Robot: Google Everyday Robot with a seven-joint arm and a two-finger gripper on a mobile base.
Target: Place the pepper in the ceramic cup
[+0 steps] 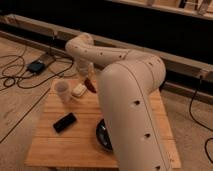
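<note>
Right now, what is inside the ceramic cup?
Inside the ceramic cup nothing shows near the rim; its wall hides the bottom. The pepper is outside, just below the gripper.

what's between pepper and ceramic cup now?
Camera view: a small cream block lies between the ceramic cup and the pepper; the gripper is right above the pepper.

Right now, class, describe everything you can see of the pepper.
The pepper is small, dark red, elongated, slightly glossy. It hangs tilted, held at the tip of the gripper, over the far side of the wooden table. It is beside the cream block and near the ceramic cup, not in it.
</note>
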